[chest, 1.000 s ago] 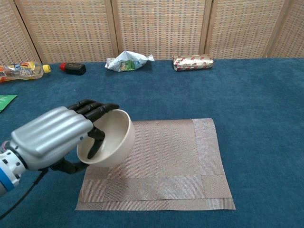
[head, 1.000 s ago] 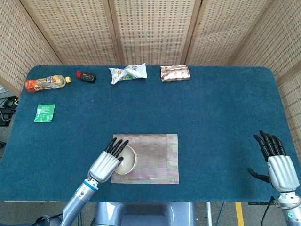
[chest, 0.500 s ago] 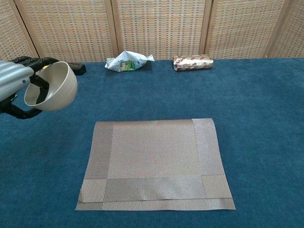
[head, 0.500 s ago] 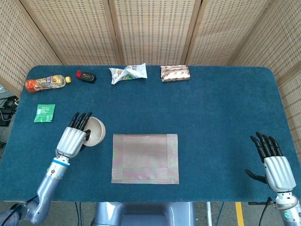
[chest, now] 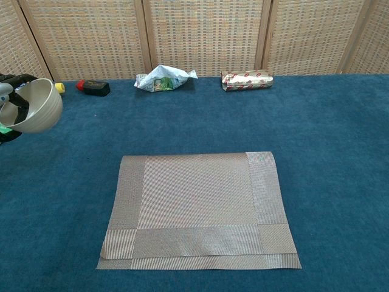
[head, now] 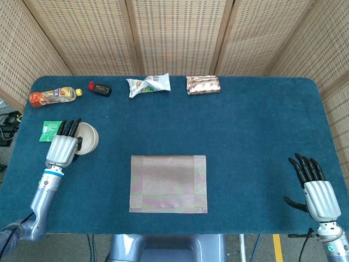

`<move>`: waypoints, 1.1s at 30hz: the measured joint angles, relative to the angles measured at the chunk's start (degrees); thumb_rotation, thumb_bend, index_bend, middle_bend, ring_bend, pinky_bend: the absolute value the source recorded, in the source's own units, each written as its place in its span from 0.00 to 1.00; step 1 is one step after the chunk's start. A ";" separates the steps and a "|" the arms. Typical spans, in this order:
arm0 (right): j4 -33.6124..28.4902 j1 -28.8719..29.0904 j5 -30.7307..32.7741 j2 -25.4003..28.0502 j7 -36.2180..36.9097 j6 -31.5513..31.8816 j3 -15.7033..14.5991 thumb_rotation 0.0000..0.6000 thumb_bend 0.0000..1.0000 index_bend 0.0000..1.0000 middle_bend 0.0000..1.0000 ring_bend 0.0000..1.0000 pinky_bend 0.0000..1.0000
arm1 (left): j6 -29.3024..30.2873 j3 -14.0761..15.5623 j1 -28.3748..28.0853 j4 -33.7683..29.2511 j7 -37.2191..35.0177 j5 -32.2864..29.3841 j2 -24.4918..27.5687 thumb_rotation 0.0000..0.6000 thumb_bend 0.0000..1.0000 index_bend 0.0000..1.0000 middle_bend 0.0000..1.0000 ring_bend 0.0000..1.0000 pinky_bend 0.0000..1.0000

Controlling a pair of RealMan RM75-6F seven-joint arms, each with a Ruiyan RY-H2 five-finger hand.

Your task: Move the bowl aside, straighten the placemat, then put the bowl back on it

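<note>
Since half a second ago the left hand (head: 62,146) has carried the bowl (head: 88,138) farther toward 9 o'clock, so it is now well apart from the placemat (head: 168,183) and just beside the green packet (head: 51,131). That hand grips the bowl by its rim, fingers hooked over the edge; in the chest view the hand is almost wholly cut off at the left border, only a bit of the grey hand and dark fingers showing at the bowl's rim and inside its mouth. The bowl is held clear of the table (head: 251,125). It is tilted, its mouth turned toward the hand at about 9 o'clock in the head view, and what shows of its inside holds nothing. The placemat (chest: 197,210) lies flat near the front edge of the table at about 6 o'clock, its long axis running from 9 to 3 o'clock, with nothing on it; in the chest view its front edge looks doubled. The right hand (head: 317,191) hovers at about 4 o'clock by the table's front right corner, fingers spread and holding nothing; the chest view does not show it. Along the far edge lie a bottle (head: 53,96), a small black and red thing (head: 100,88) too small to make out, a crumpled bag (head: 148,84) and a wrapped pack (head: 203,84).
</note>
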 measured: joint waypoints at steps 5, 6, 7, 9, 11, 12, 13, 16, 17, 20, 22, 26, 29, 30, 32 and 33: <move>-0.08 -0.08 -0.11 -0.05 -0.14 0.22 -0.04 1.00 0.07 0.04 0.00 0.00 0.00 | -1.42 0.86 0.17 3.46 -1.65 -1.57 -0.40 1.00 0.40 0.64 0.00 0.00 0.00; -0.09 -0.08 -0.13 -0.07 -0.19 0.19 -0.07 1.00 0.07 0.04 0.00 0.00 0.00 | -1.63 1.07 0.22 3.82 -1.90 -1.69 -0.42 1.00 0.40 0.64 0.00 0.00 0.00; -0.10 -0.08 -0.16 -0.08 -0.21 0.18 -0.09 1.00 0.07 0.04 0.00 0.00 0.00 | -1.83 1.25 0.27 4.11 -2.18 -1.79 -0.42 1.00 0.40 0.64 0.00 0.00 0.00; -0.13 -0.09 -0.26 -0.11 -0.32 0.22 -0.14 1.00 0.07 0.04 0.00 0.00 0.00 | -2.39 1.72 0.36 4.85 -2.69 -1.97 -0.44 1.00 0.40 0.64 0.00 0.00 0.00; -0.15 -0.10 -0.32 -0.13 -0.38 0.25 -0.18 1.00 0.07 0.04 0.00 0.00 0.00 | -2.98 2.19 0.40 5.72 -3.14 -2.20 -0.51 1.00 0.40 0.64 0.00 0.00 0.00; -0.16 -0.10 -0.32 -0.11 -0.39 0.26 -0.17 1.00 0.07 0.04 0.00 0.00 0.00 | -3.25 2.36 0.41 6.06 -3.33 -2.34 -0.56 1.00 0.40 0.64 0.00 0.00 0.00; -0.17 -0.11 -0.27 -0.10 -0.38 0.27 -0.16 1.00 0.07 0.04 0.00 0.00 0.00 | -3.53 2.53 0.42 6.29 -3.46 -2.47 -0.59 1.00 0.40 0.64 0.00 0.00 0.00; -0.20 -0.13 -0.15 -0.04 -0.24 0.32 -0.07 1.00 0.07 0.04 0.00 0.00 0.00 | -4.56 3.00 0.37 6.68 -3.20 -3.02 -0.59 1.00 0.40 0.64 0.00 0.00 0.00; -0.21 -0.14 -0.15 -0.02 -0.21 0.35 -0.06 1.00 0.07 0.04 0.00 0.00 0.00 | -5.05 3.17 0.33 6.74 -2.77 -3.34 -0.55 1.00 0.40 0.63 0.00 0.00 0.00; -0.23 -0.15 -0.18 0.01 -0.19 0.34 -0.10 1.00 0.07 0.04 0.00 0.00 0.00 | -6.38 3.48 0.22 6.66 -1.35 -4.53 -0.40 1.00 0.40 0.62 0.00 0.00 0.00; -0.26 -0.14 -0.20 0.03 -0.22 0.31 -0.13 1.00 0.07 0.04 0.00 0.00 0.00 | -7.06 3.65 0.17 6.52 -0.57 -5.27 -0.35 1.00 0.40 0.62 0.00 0.00 0.00; -0.34 -0.15 -0.19 0.07 -0.19 0.29 -0.15 1.00 0.07 0.04 0.00 0.00 0.00 | -8.22 4.02 0.14 6.34 0.86 -6.56 -0.37 1.00 0.40 0.60 0.00 0.00 0.00; -0.39 -0.17 -0.24 0.12 0.00 0.37 -0.15 1.00 0.07 0.04 0.00 0.00 0.00 | -9.06 4.27 0.11 6.11 1.84 -7.57 -0.34 1.00 0.39 0.53 0.00 0.00 0.00; -0.41 -0.17 -0.23 0.16 0.12 0.37 -0.15 1.00 0.07 0.04 0.00 0.00 0.00 | -9.37 4.42 0.08 5.92 2.05 -7.75 -0.20 1.00 0.38 0.49 0.00 0.00 0.00; -0.41 -0.18 -0.22 0.20 0.25 0.40 -0.14 1.00 0.07 0.04 0.00 0.00 0.00 | -9.70 4.59 0.03 5.40 2.22 -7.91 0.32 1.00 0.33 0.34 0.00 0.00 0.00; -0.42 -0.17 -0.27 0.21 0.29 0.43 -0.14 1.00 0.07 0.04 0.00 0.00 0.00 | -9.88 4.67 0.01 4.90 2.23 -8.02 0.78 1.00 0.31 0.28 0.00 0.00 0.00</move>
